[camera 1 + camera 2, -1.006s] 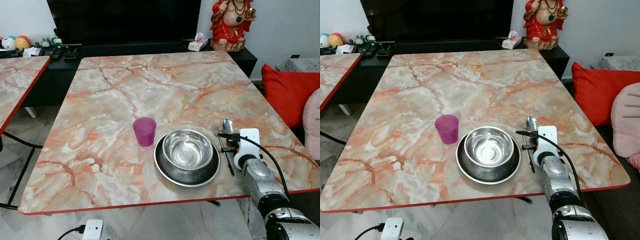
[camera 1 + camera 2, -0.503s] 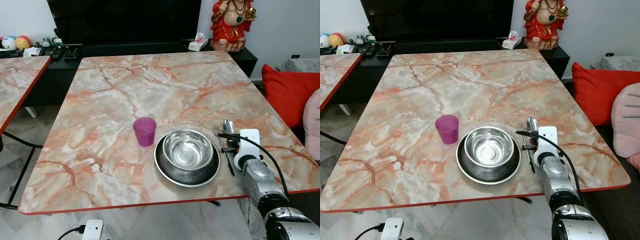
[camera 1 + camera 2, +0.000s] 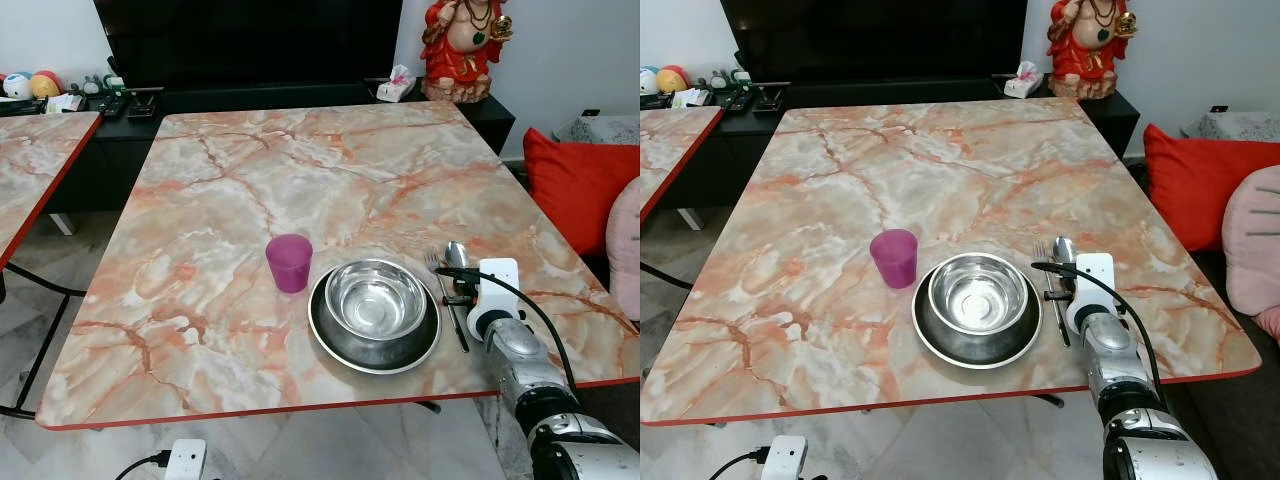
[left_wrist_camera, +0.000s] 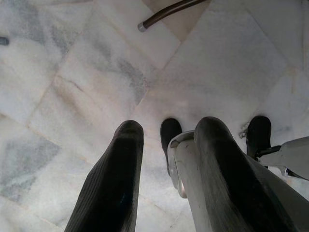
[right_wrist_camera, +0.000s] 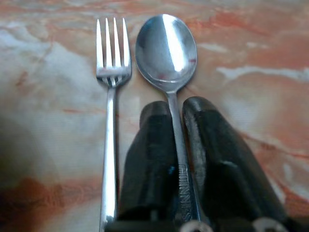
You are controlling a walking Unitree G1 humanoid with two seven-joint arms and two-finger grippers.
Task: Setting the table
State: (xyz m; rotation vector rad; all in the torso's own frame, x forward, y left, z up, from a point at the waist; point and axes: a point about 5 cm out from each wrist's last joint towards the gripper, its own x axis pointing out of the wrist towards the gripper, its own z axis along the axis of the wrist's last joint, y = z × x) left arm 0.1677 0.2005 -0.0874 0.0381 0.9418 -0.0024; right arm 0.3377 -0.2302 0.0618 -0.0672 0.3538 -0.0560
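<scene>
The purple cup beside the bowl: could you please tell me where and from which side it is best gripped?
Grip the purple cup by its side wall around mid-height, jaws either side, coming from the near table edge or its bare left. It stands upright and open-topped, and the steel bowl crowds its right, so a side approach there looks tighter.

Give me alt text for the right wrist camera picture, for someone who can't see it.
The right end effector has its two black fingers closed around the handle of a steel spoon lying on the marbled orange table. A steel fork lies just beside the spoon, parallel to it.
</scene>
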